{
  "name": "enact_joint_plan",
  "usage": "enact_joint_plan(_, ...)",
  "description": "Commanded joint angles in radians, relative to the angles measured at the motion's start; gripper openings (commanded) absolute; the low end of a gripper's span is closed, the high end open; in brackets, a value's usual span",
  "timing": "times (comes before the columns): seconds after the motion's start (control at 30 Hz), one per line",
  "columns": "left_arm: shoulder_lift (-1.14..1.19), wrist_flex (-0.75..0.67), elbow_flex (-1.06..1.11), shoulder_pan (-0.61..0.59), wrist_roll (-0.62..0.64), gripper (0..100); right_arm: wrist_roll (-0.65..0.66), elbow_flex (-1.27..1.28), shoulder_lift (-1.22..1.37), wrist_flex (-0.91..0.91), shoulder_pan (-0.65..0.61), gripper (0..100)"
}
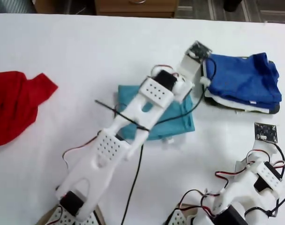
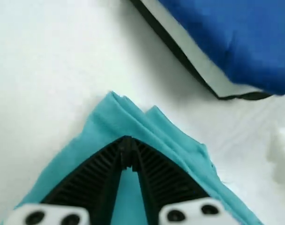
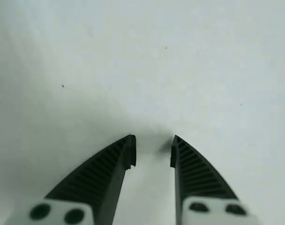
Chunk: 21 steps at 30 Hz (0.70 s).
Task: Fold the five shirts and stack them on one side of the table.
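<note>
Centrally, the left claw [image 2: 128, 149] sits clenched on the teal shirt [image 2: 154, 129], near the stack [image 1: 245, 82] at right. Lower right, the right claw [image 3: 153, 149] gapes over the table [image 3: 142, 56]. The red shirt [image 1: 13, 103] lies far left.

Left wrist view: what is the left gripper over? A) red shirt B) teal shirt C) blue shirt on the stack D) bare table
B: the left gripper has its tips together over the teal shirt, while the blue shirt lies apart from it on the stack.
</note>
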Motion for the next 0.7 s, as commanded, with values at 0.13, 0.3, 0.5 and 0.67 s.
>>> enact_joint_plan(0.13,-0.028,0.310,-0.392,-0.074,-0.008,3,-0.008,0.000,-0.027,-0.015,0.002,12.6)
enact_joint_plan(0.3,-0.120,0.460,-0.361,-0.132,-0.034,3,-0.008,0.000,-0.027,-0.015,0.002,12.6)
enact_joint_plan(0.5,-0.308,0.460,-0.318,-0.239,-0.135,3,-0.008,0.000,-0.027,-0.016,0.002,12.6)
enact_joint_plan(0.67,-0.589,0.460,-0.074,-0.334,-0.137,3,-0.008,0.000,-0.027,-0.016,0.002,12.6)
